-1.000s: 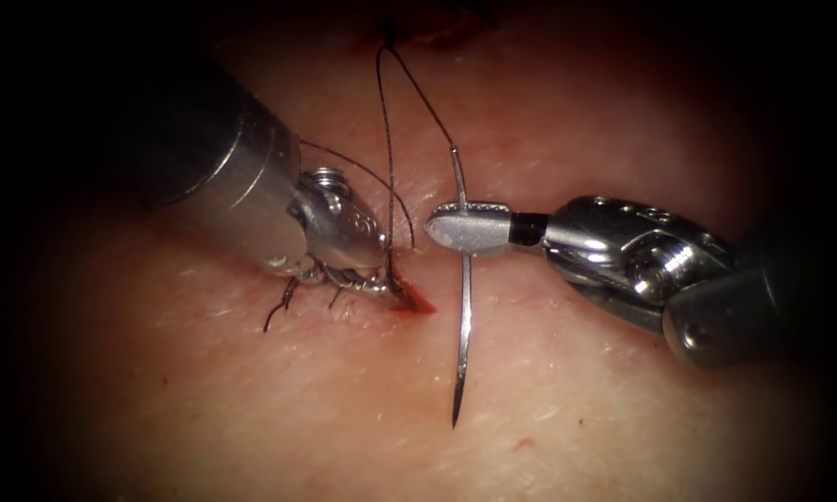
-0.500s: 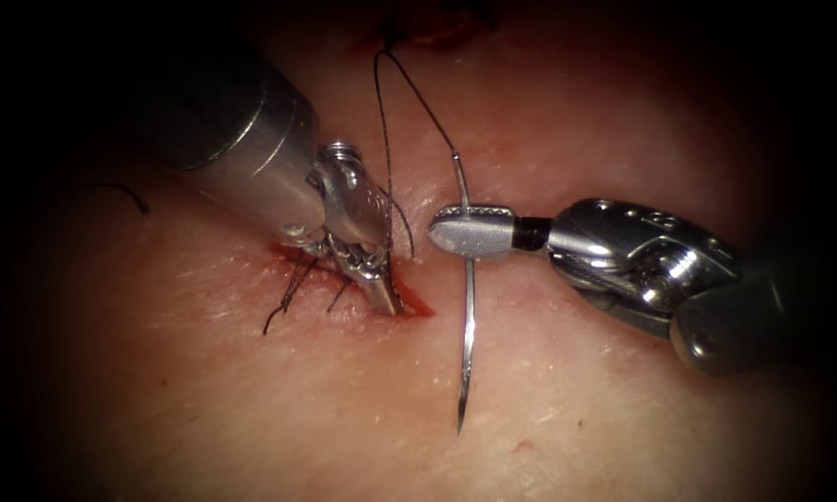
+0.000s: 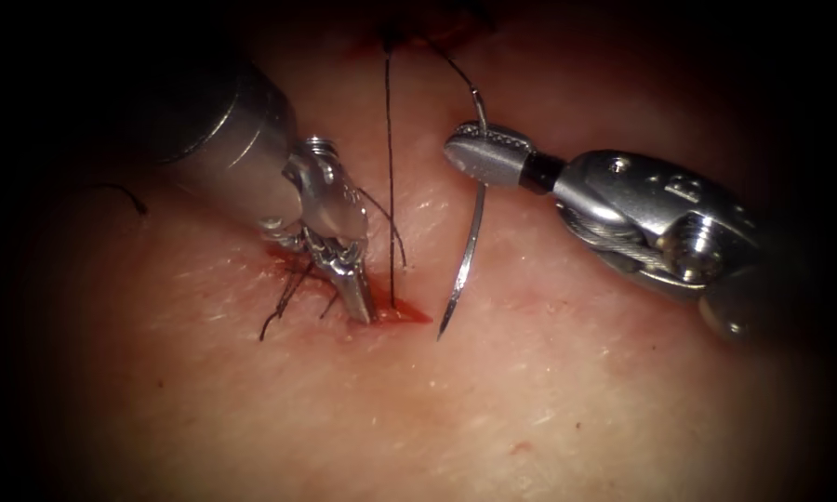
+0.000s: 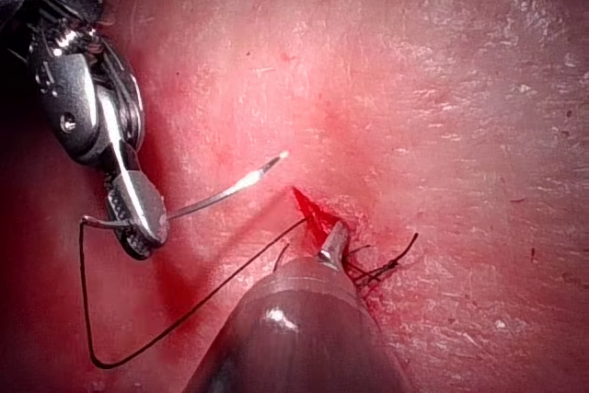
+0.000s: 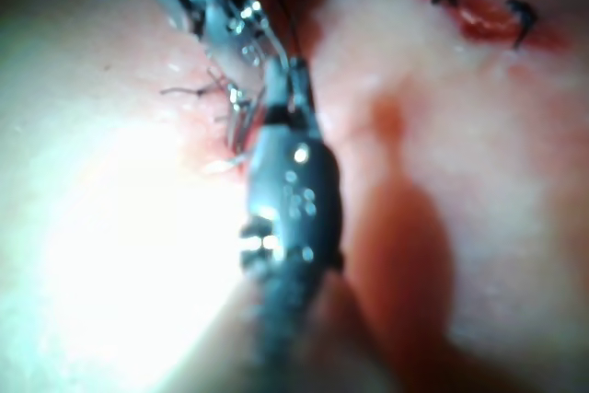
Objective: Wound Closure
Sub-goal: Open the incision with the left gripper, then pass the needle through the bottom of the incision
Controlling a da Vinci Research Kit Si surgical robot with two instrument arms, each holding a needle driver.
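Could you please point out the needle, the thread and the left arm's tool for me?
needle (image 3: 467,251): endoscope view, mid-curve, below the right tool's shut jaws, clear of the tissue.
thread (image 3: 389,186): endoscope view, the straight taut strand.
left arm's tool (image 3: 355,290): endoscope view, tips at the cut.

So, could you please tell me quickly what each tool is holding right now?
Left tool: shut, tip at the cut, holding nothing visible.
Right tool: shut on the needle near its thread end.
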